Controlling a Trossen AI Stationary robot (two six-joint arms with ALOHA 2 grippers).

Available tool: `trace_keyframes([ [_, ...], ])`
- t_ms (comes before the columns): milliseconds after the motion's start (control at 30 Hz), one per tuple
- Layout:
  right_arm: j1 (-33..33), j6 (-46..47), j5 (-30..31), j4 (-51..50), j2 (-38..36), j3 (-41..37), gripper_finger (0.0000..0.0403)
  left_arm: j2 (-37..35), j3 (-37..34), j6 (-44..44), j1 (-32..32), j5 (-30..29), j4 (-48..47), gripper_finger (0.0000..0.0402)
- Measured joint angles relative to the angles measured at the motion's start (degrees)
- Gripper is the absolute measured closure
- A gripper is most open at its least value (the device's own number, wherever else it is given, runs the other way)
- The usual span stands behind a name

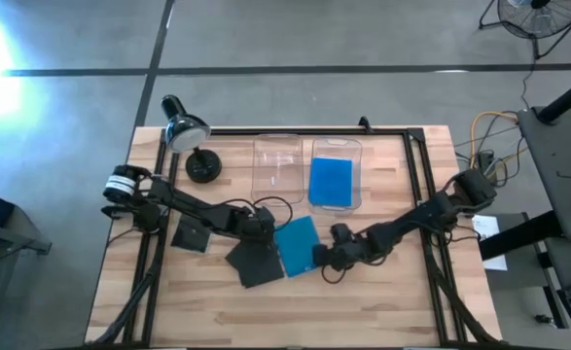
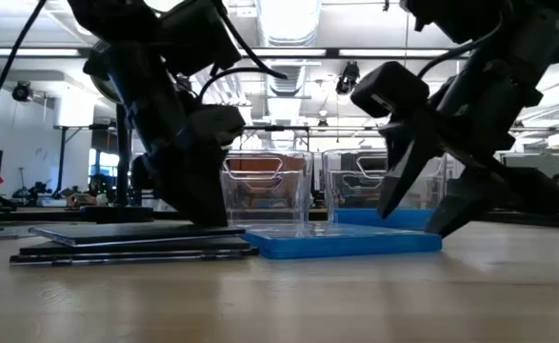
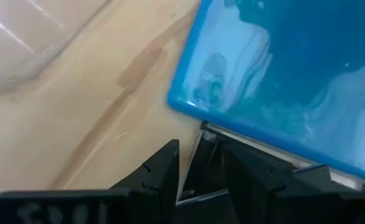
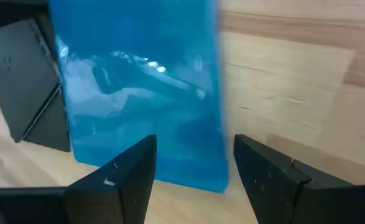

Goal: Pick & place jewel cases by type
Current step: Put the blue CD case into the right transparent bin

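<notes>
The right gripper (image 1: pixel 321 257) stands half open at the blue case (image 1: pixel 297 245) – the grab could drag the dark cases (image 1: pixel 256 262) beneath. The left gripper (image 1: pixel 263 226) is slightly open, empty.

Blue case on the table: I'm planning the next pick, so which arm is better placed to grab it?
Probably the right. Its open claw sits at the blue case's edge, fingers apart. The left claw is slightly open, over the dark cases.

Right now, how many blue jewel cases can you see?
2: one blue case lies inside the right clear bin; another lies on the table before the right gripper. More may be hidden.
</notes>
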Motion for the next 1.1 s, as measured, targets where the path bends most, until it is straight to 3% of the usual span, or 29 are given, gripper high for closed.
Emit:
trace_keyframes([
  [200, -0.5, -7.4, -0.5, 1.2, 0.4, 1.4, 0.0191, 2.7, 0.8, -0.3, 0.0, 2.1, 1.4, 0.0298],
  [500, -0.8, -15.0, 0.7, 11.2, -1.0, 3.8, 0.0190, 2.4, 1.7, -0.1, 0.0, 3.1, 1.9, 0.0298],
  [900, -0.9, -10.9, 4.5, 10.4, -1.0, 5.9, 0.0193, 2.0, 1.6, 0.1, -0.2, 3.6, 1.0, 0.0298],
  [1100, -0.8, -8.0, 4.2, 9.8, -0.9, 5.3, 0.0252, 1.5, 1.5, 0.1, -0.3, 3.6, 0.9, 0.0298],
])
